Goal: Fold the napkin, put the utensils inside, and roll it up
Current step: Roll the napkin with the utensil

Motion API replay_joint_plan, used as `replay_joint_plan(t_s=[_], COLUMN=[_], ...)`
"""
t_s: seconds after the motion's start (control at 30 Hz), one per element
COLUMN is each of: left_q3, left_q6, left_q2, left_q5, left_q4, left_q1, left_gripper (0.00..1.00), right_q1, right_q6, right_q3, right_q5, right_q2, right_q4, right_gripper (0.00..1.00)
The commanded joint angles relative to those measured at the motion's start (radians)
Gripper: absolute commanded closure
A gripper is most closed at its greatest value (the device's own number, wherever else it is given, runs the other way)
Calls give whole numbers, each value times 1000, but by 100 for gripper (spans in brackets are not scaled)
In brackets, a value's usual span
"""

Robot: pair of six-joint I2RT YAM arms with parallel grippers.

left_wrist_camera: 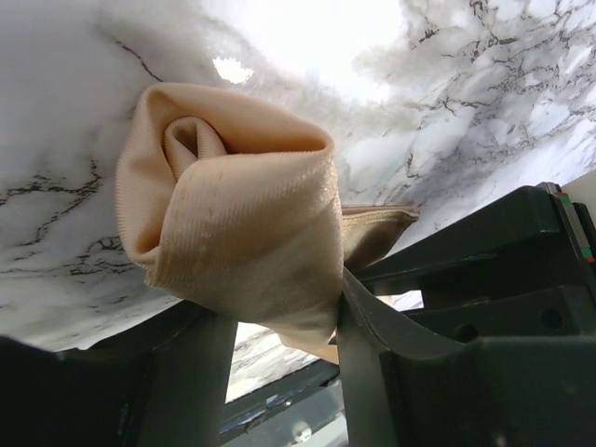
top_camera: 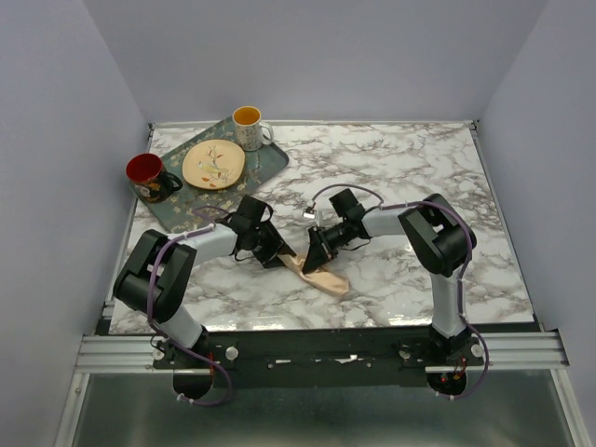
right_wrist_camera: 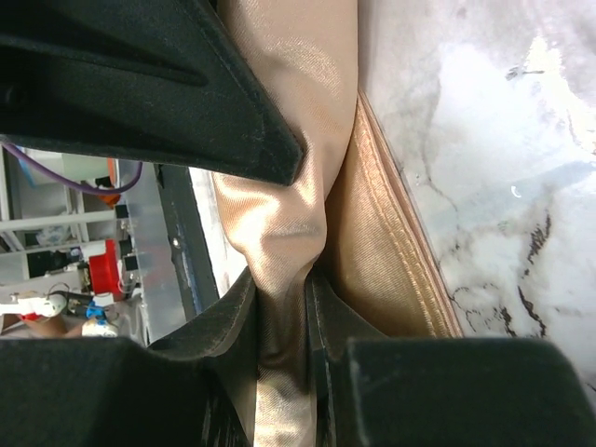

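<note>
Squarely inside left end effector (left_wrist_camera: 279,312), rolled napkin (left_wrist_camera: 233,196)

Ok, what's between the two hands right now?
Only the napkin: its rolled length bridges the gap from the left hand to the right hand, clearest in the top view.

**Marble table (top_camera: 400,168): tray (top_camera: 273,159) far left, rolled napkin (top_camera: 323,278) near the middle**

You are working on a white tabletop veined in grey. Two things lie directly on it. The dark floral tray sits askew in the far left corner. The peach napkin lies as a loose roll a little nearer than the centre, slanting from far left to near right. Your left wrist view shows its spiralled end.
</note>
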Motion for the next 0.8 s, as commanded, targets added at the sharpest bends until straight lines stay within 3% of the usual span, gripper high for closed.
replay_joint_plan(t_s=[0.0,0.2,0.3,0.53,0.77], left_q3=[-6,19,25,48,65], left_q6=[54,75,81,80,71], left_q2=[67,77,80,73,67], left_q5=[-101,-113,-113,-107,-98], left_q4=[-50,-74,-85,-108,-119], left_q1=[-5,-5,-5,-6,-9], left_gripper=[50,57,64,63,62], right_q1=[-1,-2,-1,22,135], right_q6=[-80,-117,-117,-113,-101], right_q3=[32,50,61,96,133], right_q5=[100,161,222,365,713], right_q2=[20,-3,-33,-140,-256], right_q4=[-85,-140,-173,-302,-427], right_gripper=[77,72,65,54,51])
